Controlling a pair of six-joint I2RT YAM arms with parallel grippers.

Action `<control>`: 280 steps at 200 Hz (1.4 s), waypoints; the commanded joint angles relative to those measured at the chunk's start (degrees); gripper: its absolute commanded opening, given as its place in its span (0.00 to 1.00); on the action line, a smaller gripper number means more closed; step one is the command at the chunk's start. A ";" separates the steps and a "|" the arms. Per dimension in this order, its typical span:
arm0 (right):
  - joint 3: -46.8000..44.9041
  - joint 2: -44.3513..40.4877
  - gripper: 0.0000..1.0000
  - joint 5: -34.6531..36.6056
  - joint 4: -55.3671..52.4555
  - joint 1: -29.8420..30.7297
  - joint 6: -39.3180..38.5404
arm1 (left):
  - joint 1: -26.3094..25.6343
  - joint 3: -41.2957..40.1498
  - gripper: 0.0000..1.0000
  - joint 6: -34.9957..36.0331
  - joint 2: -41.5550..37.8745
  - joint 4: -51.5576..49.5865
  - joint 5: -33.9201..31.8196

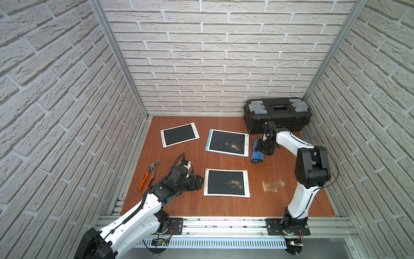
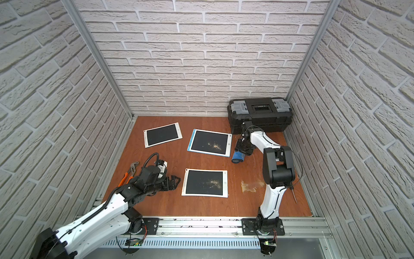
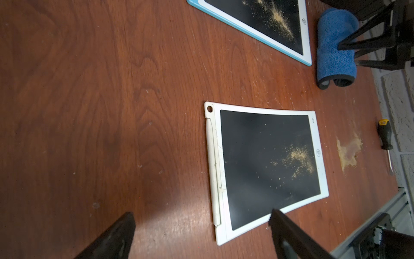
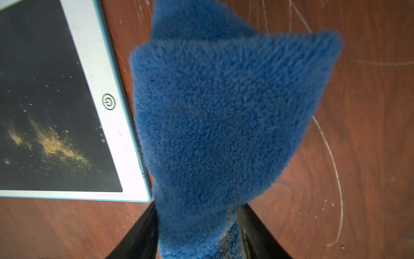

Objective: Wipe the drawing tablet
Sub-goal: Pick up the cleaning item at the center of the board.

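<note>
Right gripper is opening around one end of the cloth. The pile waists between the jaws and the rest fans out ahead of it. Left gripper gapes wide, empty, low over the table.

Tablets: three.
- Blue-rimmed tablet lies flat just beside the right gripper, rim close to the cloth, tan dust on the screen.
- White tablet lies just ahead of the left gripper, dusty too.
- Third tablet, white, lies well beyond the left gripper and looks clean.

The blue-rimmed one is likely the target, being nearest the cloth.

Handling, judged:
- Tablets are thin, stiff and light. The smooth back probably lets one skate on the wood under a sideways push.
- Hold or pin a tablet by the rim, never the screen. The left gripper is free for that.
- Cloth is soft, floppy and light. An end grip leaves a loose flap, so a bunched middle would press better.

Others: one cloth, one pliers, one toolbox, one screwdriver, one dust patch on the wood.
</note>
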 commanded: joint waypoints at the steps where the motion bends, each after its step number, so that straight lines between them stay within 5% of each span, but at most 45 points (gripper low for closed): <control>1: -1.00 -1.53 0.57 0.65 1.28 -0.64 0.45 | 0.42 0.82 0.95 -0.14 -0.32 0.63 0.10; 64: -0.51 3.61 0.57 -1.62 2.52 -0.31 0.12 | 0.44 0.42 0.95 -0.30 0.17 1.39 0.18; 117: 10.56 10.99 0.59 10.63 -8.04 5.44 -2.78 | 0.42 -1.19 0.95 -0.64 -0.46 3.88 -0.05; 182: 12.71 16.44 0.56 11.39 -9.24 6.66 -0.82 | 2.09 -1.11 0.96 1.39 -1.28 3.39 1.35; 226: 12.52 16.77 0.34 15.25 -11.68 7.62 -2.08 | 4.48 -2.54 0.96 0.65 -2.62 5.43 4.19; 239: 11.98 16.41 0.03 15.66 -12.05 7.42 -2.06 | 4.66 -2.94 0.96 0.46 -2.43 6.13 4.19; 280: 6.27 11.50 0.03 13.33 -9.19 2.74 0.70 | 5.53 -3.32 0.96 0.59 -2.11 6.04 4.40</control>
